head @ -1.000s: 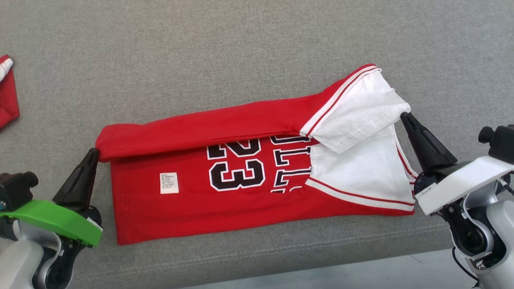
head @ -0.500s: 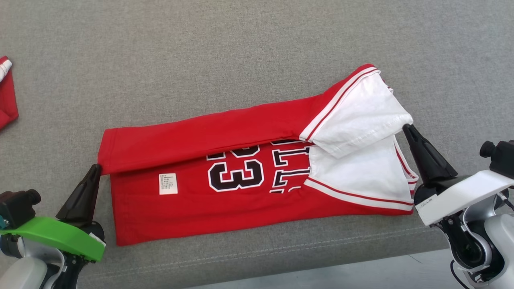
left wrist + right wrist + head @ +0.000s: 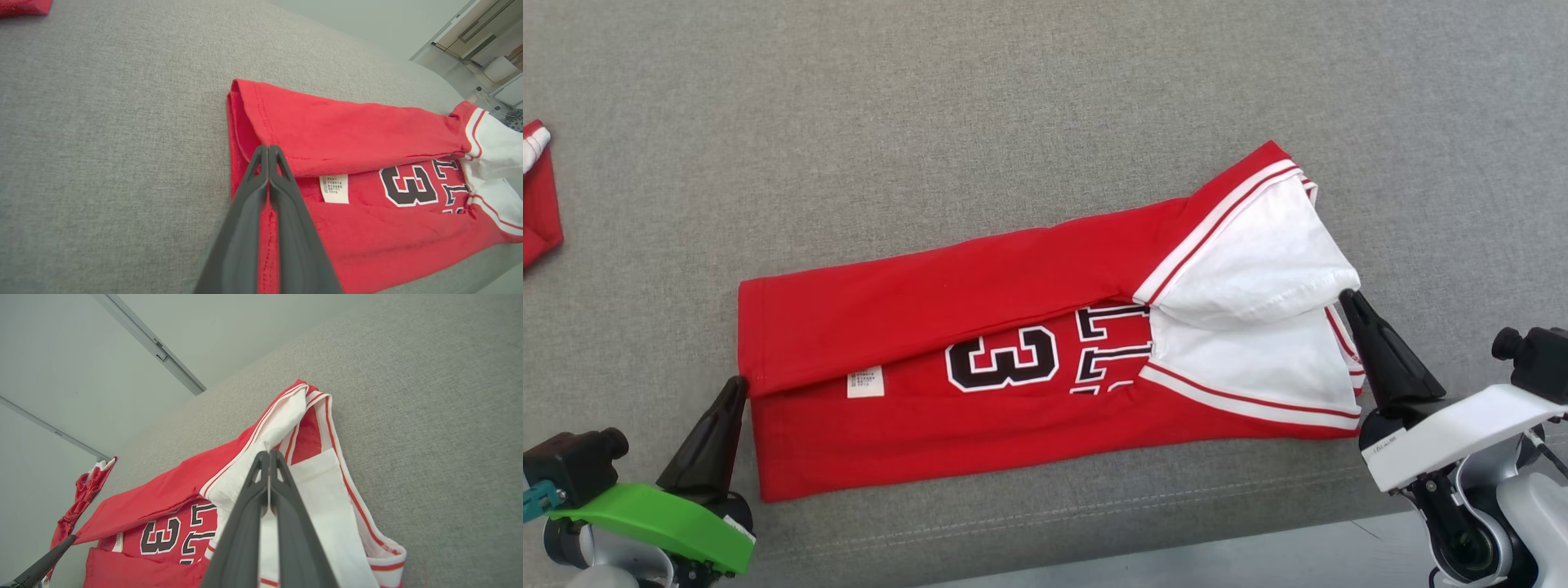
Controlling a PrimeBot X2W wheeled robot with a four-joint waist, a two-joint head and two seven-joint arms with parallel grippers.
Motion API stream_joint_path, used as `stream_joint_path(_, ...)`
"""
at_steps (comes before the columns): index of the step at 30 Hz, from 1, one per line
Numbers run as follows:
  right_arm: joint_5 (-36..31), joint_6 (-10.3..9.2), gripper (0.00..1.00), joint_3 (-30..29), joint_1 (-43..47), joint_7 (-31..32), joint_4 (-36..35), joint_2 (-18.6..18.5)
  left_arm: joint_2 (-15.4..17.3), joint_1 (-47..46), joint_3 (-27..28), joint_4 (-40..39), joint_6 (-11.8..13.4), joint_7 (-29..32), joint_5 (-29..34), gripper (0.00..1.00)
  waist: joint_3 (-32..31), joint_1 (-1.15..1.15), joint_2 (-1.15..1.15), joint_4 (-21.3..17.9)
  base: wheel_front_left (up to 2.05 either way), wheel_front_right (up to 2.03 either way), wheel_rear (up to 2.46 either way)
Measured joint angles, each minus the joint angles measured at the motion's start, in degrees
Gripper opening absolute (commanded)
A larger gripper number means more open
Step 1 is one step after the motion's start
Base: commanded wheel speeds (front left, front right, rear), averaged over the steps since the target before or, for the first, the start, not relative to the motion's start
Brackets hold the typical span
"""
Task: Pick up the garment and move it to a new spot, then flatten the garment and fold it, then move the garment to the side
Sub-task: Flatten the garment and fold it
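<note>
Red sleeveless jersey (image 3: 980, 278) with white shoulder panels and black numeral print lay lengthwise on the grey woven fabric surface (image 3: 1013, 106), spanning between the two grippers.

Left gripper (image 3: 737, 385): dark fingers pressed together, clamped on the hem corner of the jersey's folded-over upper flap. The flap ran from the fingertips toward the right gripper. A small white care label (image 3: 866, 381) sat just beyond the left fingertips, partly under the flap edge.

Right gripper (image 3: 1346, 296): fingers together, pinching the edge of the white panel at the shoulder end. The fabric was lifted slightly at the tip.

The flap covered part of the print; a "3" was readable below its edge. A second red cloth (image 3: 538, 196) lay well apart, off the left gripper's outer side.
</note>
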Motion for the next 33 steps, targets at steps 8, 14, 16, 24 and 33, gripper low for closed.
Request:
stream_joint_path(8, 0.5, -0.38, 0.0, -0.1, 1.7, -0.8, 0.0, 0.4, -0.3, 1.9, 0.9, -0.2, 0.0, 0.0, 0.5, 0.0, 0.0, 0.0, 0.0, 0.0, 0.0, 0.0, 0.0)
stream_joint_path(14, 0.5, -0.4, 0.0, -0.2, 1.9, -1.1, -1.2, 0.4, -0.5, 2.0, 2.0, -0.8, 0.0, 0.0, 0.8, 0.0, -0.2, 0.0, 0.0, -0.3, 0.0, 0.0, 0.0)
stream_joint_path(16, 0.5, -0.4, 0.0, -0.3, 1.9, -1.2, -1.4, 0.4, -0.5, 2.0, 2.1, -1.0, 0.0, 0.0, 0.9, 0.0, -0.3, 0.0, 0.0, -0.4, 0.0, 0.0, 0.0)
stream_joint_path(24, 0.9, -0.69, 0.0, -0.1, 4.7, -1.3, -0.4, 0.7, -0.5, 3.5, 2.1, -1.3, 0.0, 0.0, 1.0, 0.0, -0.7, 0.0, 0.0, -0.8, 0.0, 0.0, 0.0)
stream_joint_path(33, 0.9, -0.9, 0.0, 0.0, 5.2, -1.3, 0.4, 1.1, -0.9, 4.6, 2.1, -1.5, 0.0, 0.0, 1.1, 0.0, -0.4, 0.0, 0.0, -0.9, 0.0, 0.0, 0.0)
